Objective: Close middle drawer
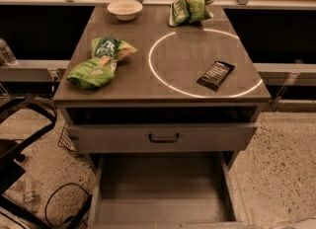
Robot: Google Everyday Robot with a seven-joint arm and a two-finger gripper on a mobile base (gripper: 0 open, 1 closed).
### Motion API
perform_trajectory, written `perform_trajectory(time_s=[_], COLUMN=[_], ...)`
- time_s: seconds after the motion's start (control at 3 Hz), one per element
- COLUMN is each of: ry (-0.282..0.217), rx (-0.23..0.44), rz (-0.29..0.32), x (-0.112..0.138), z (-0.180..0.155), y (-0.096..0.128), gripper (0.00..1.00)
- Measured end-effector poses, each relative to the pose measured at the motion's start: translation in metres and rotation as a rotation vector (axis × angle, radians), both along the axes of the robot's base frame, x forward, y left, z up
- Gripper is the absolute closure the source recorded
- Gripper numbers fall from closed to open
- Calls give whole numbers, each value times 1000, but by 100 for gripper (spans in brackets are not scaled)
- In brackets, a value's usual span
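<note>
The middle drawer is showing plain grey metal. The brown-grey tabletop is carrying a glowing white ring, green snack bags, a black wrapper and a cream bowl. The floor is looking speckled, and the pale gripper is sitting at the bottom right corner.

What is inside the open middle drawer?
Nothing shows inside the middle drawer: only its bare grey floor, whose back end the drawer above covers. The gripper, likely the pale shape at lower right, is outside it.

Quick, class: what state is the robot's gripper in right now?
Gripper: barely in view at the bottom right corner; state cannot be told.
</note>
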State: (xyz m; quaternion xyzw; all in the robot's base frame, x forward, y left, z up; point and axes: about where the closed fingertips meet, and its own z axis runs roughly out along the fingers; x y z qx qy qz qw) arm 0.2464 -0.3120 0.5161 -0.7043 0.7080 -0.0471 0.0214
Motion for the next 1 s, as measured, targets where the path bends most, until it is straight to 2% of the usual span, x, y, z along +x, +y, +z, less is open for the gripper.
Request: perform_trajectory(time_s=[0.33, 1.0], ry=[74, 67], rx=[99, 114], rz=[49, 54], x=[-11, -12], z=[-54, -67], y=[19, 26], gripper=[100, 100])
